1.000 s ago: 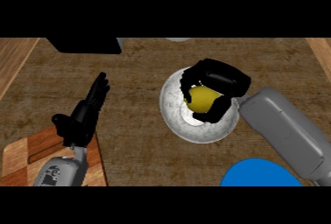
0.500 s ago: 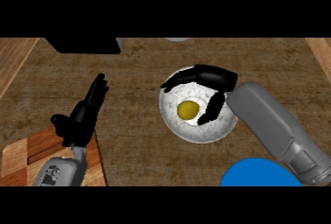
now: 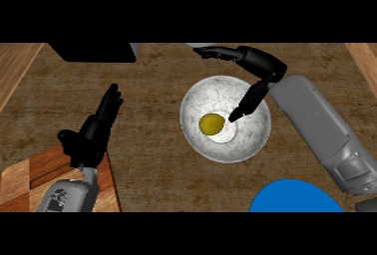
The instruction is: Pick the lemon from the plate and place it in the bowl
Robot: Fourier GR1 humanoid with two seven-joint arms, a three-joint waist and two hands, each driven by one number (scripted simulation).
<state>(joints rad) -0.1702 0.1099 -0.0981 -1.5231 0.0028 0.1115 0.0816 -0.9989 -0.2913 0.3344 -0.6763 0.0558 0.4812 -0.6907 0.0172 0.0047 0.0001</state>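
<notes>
Right hand (image 3: 254,64) lifted off lemon (image 3: 212,124), fingers spread, lemon in bowl (image 3: 254,144), left hand (image 3: 92,132) open

Speckled stone-like bowl (image 3: 221,94), matt lemon (image 3: 212,123)

Above the lemon (image 3: 212,124) in our bowl (image 3: 199,99) we find open access; only our right hand's (image 3: 254,62) thumb flanks it.

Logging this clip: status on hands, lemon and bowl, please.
Right hand open above the grey dish's far rim, holding nothing. Left hand open, resting at left. Lemon lies free in the dish. Blue dish at lower right; nothing blocking.
</notes>
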